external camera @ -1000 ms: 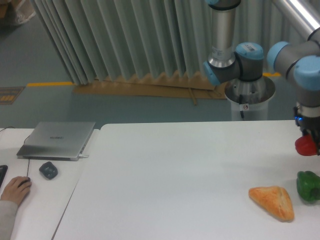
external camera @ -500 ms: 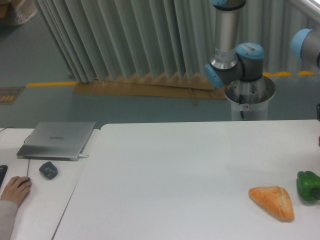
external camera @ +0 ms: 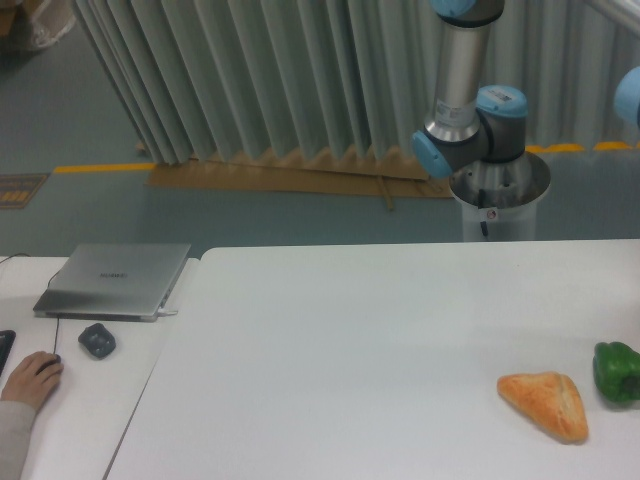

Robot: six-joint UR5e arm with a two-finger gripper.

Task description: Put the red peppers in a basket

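The red peppers are out of view, and so is the gripper, which lies past the right edge of the picture. Of the arm I see only the base column [external camera: 488,195], the shoulder joint [external camera: 470,125] and a sliver of a blue joint [external camera: 630,95] at the right edge. No basket shows in the frame.
An orange-tan bread wedge [external camera: 545,403] lies on the white table [external camera: 350,340] at the front right. A green pepper [external camera: 618,373] sits just right of it at the frame edge. A closed laptop [external camera: 113,279], a dark mouse-like object [external camera: 97,340] and a person's hand [external camera: 28,380] are on the left desk.
One second ago the gripper held the red pepper at the right edge above the green pepper. It has moved right, out of the frame, carrying the pepper with it.
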